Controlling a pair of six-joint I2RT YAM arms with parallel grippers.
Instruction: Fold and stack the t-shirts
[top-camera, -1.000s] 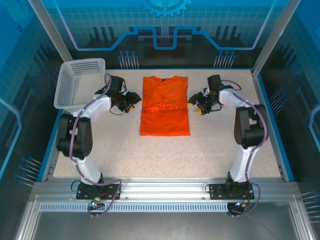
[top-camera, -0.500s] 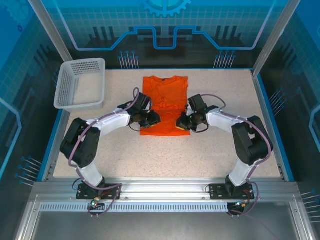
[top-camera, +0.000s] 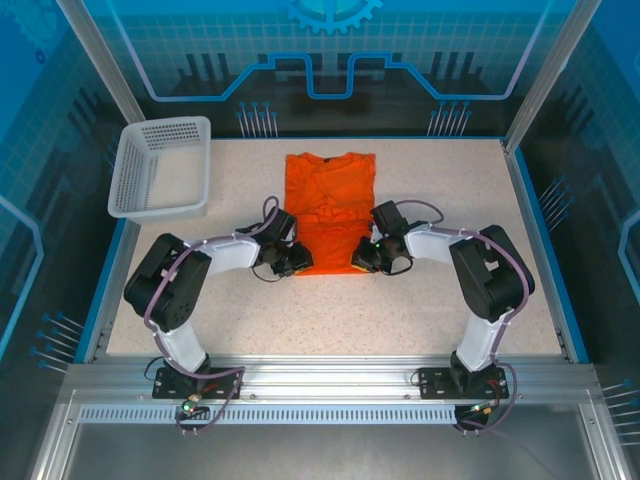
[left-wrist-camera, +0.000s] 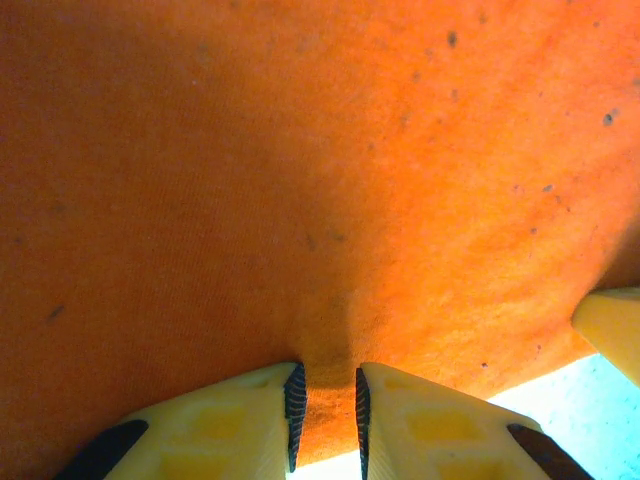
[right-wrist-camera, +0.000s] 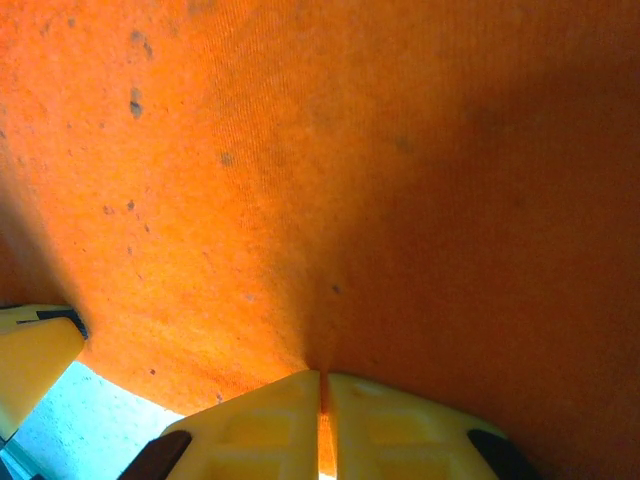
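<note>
two arms reach across the table (top-camera: 420, 310) to the near hem of an orange shirt (top-camera: 330, 190), which lies flat mid-table, collar away from the bases, sleeves already turned in to make a narrow strip. the left gripper (top-camera: 295, 262) is closing at the hem's left corner, the right gripper (top-camera: 362, 260) at its right corner; in the wrist views the yellow fingers (left-wrist-camera: 225, 420) are still closing over flat cloth. the step in hand looks to be the lengthwise fold. next, both corners would need drawing flat and evenly toward the bases, kept level so the strip does not skew. a white basket (top-camera: 128, 175) stands well apart, far left.
</note>
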